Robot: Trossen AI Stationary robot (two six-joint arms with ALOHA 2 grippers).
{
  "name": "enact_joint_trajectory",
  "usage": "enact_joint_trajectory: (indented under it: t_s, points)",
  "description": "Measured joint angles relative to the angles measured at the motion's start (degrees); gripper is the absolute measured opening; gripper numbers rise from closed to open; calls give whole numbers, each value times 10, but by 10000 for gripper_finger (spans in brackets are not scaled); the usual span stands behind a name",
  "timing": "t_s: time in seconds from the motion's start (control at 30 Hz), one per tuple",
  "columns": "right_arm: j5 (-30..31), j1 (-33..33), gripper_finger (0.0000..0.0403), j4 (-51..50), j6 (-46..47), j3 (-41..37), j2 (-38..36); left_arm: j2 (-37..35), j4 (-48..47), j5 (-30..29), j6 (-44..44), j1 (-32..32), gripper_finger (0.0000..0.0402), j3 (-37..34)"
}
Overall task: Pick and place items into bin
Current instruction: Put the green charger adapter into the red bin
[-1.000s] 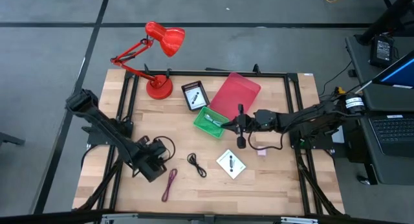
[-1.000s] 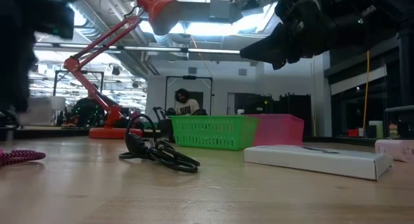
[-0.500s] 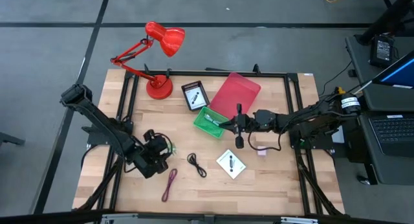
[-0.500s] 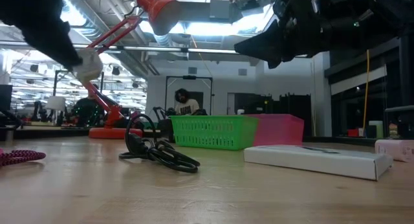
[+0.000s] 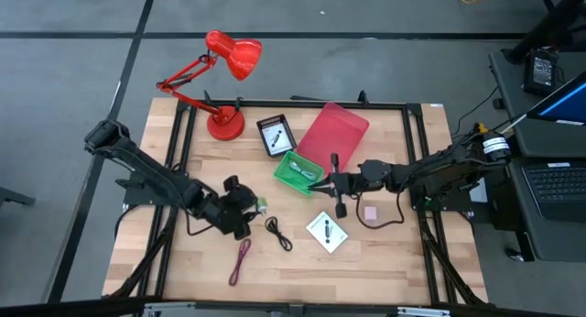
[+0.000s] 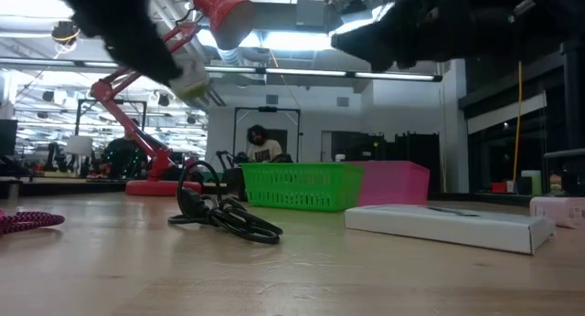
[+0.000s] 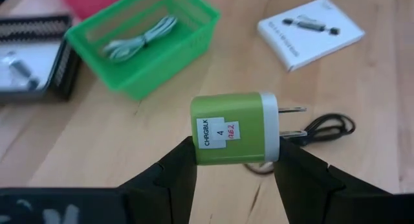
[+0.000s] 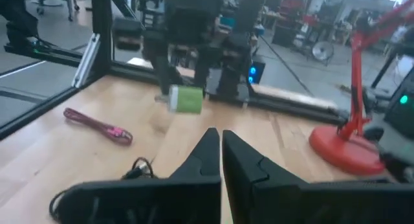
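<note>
My left gripper (image 5: 249,209) is shut on a green and white charger plug (image 7: 236,129) and hangs above the table's left half, left of the black cable (image 5: 278,232). The same plug (image 6: 190,79) shows high up in the low view. The green bin (image 5: 298,173) stands mid-table with a pale cable lying inside. My right gripper (image 5: 313,185) is shut, holds nothing and hovers just right of the bin. Lying flat on the table are a maroon cable (image 5: 241,260), a white card (image 5: 327,231), a black basket with a white card (image 5: 276,135) inside and a pink cube (image 5: 370,212). My left gripper pinches the plug's green body (image 7: 202,156) between its two fingers, one on each side, the labelled face toward the wrist camera. The fingers slant down from the table's left. The plug is lifted clear, its two prongs (image 7: 292,123) sticking out sideways.
A red desk lamp (image 5: 224,79) stands at the far left corner. A pink tray (image 5: 334,134) lies against the bin's far side. Black frame rails run along the table's edges. Bare wood lies along the near edge.
My left gripper has risen off the table with the green plug and swung toward the table's right, closer to the black cable and the bin, while rolling its wrist. My right gripper has shifted slightly toward the near edge, and the pink cube now shows beside it.
</note>
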Motion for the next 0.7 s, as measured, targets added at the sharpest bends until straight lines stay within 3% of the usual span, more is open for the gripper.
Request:
enact_joint_trajectory:
  t_s: [0.3, 0.7]
  points:
    - [0, 29, 11, -32, -89, 28, 0, 0, 104, 91, 130, 67, 168, 0]
    - [1, 44, 106, -84, -155, 97, 68, 0, 140, 190, 174, 132, 168, 0]
